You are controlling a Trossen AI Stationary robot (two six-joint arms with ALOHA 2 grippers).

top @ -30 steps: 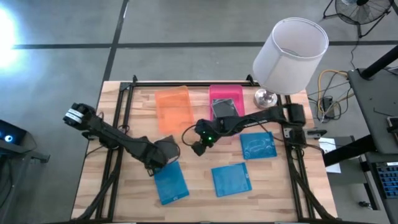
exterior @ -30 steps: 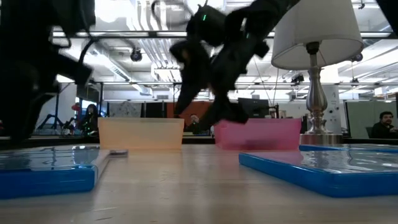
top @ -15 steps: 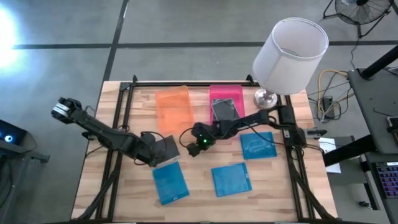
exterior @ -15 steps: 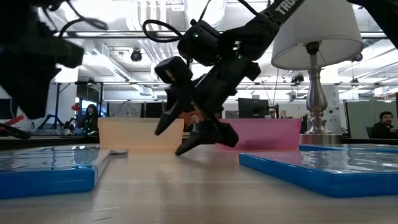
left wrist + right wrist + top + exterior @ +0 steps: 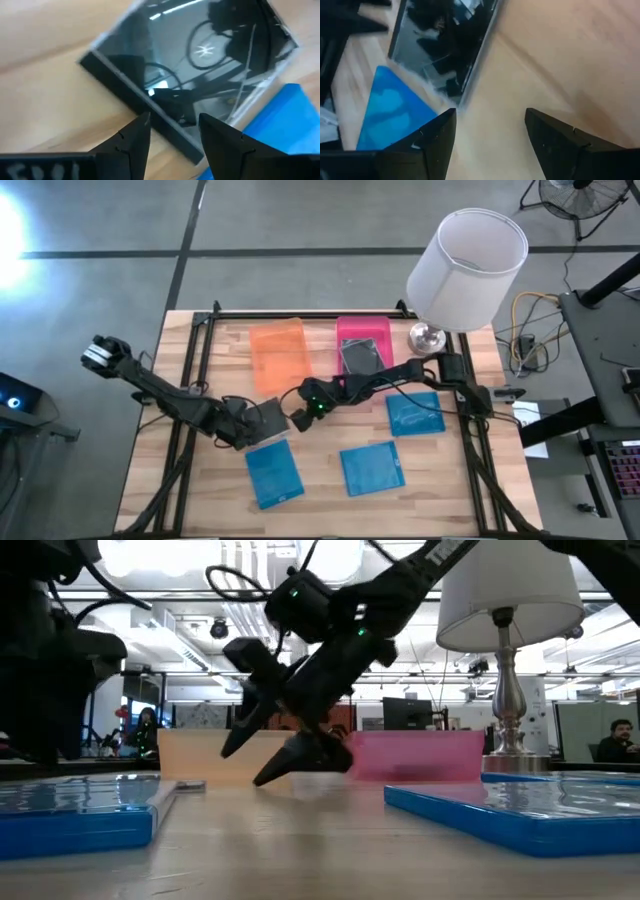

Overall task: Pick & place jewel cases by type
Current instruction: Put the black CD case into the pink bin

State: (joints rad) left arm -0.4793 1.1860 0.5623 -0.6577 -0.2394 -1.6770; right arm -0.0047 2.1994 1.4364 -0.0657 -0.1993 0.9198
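A dark square jewel case (image 5: 268, 418) lies flat on the table, its near edge next to a blue case (image 5: 273, 473). My left gripper (image 5: 243, 435) is open at that dark case's near-left edge (image 5: 150, 107), fingers pointing at it (image 5: 175, 120). My right gripper (image 5: 293, 420) is open and low over the wood just right of the same case (image 5: 445, 45), one fingertip near the table (image 5: 245, 765). Two more blue cases (image 5: 371, 468) (image 5: 415, 413) lie flat to the right. Another dark case (image 5: 362, 356) sits in the pink tray. My left gripper has its open fingers (image 5: 135, 142) over the dark case's black spine edge (image 5: 150, 107), coming in low from the table's near left. I cannot tell whether they touch it.
The orange tray (image 5: 278, 352) and the pink tray (image 5: 345, 330) stand side by side toward the far edge. A lamp with a white shade (image 5: 465, 265) stands at the far right corner. Bare wood lies between the blue cases and the near edge.
My right gripper has come down and moved toward the table's left, from the middle of the table to the dark case's right side, staying open. My left gripper has turned but stayed in about the same place. The dark case has stayed in place.
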